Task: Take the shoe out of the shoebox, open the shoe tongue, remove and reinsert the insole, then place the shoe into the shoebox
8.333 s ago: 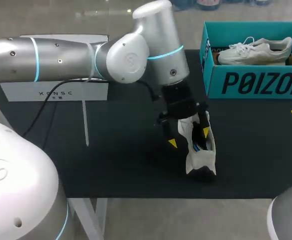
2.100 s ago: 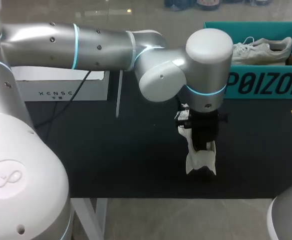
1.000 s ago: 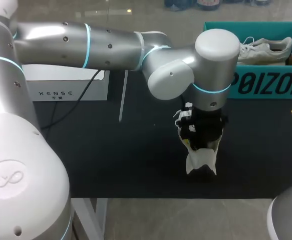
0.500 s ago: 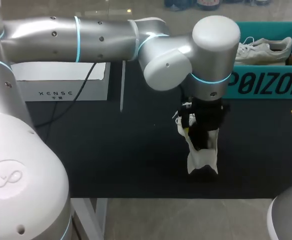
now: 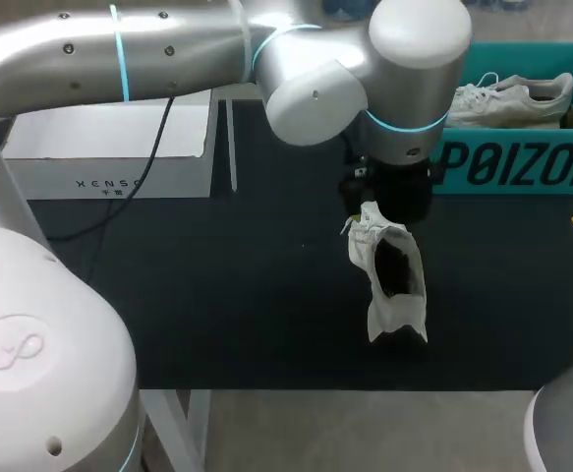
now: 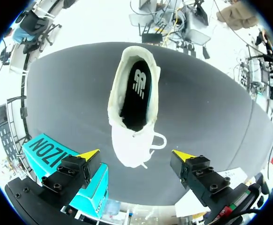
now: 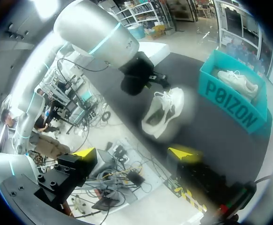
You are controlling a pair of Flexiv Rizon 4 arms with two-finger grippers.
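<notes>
White shoe [image 5: 389, 280]: out of the box and lying on the black bench [image 5: 217, 295], well apart from the box, with its toe end under the left arm's wrist.
Teal shoebox [image 5: 507, 162]: stands at the far right of the bench; a second pale shoe [image 5: 507, 98] lies inside it.
Tongue [image 6: 132, 138]: appears laid forward toward the toe, since the shoe's mouth gapes wide.
Insole [image 6: 137, 91]: dark, lying flat inside the shoe, seen plainly through the mouth.
Done, as I judge it: the shoe is taken out and the tongue opened. With the insole seated, the pull-and-refit step is either finished or not yet begun; these views alone do not settle which.
Left to do: at least putting the shoe back into the shoebox.
Left claw [image 6: 135, 155]: released, yellow tips spread wide, hanging above the toe end with one tip to each side. It touches nothing and holds nothing.
Right claw [image 7: 134, 152]: also released and empty, tips wide, held off the bench's edge and well apart from the shoe.
</notes>
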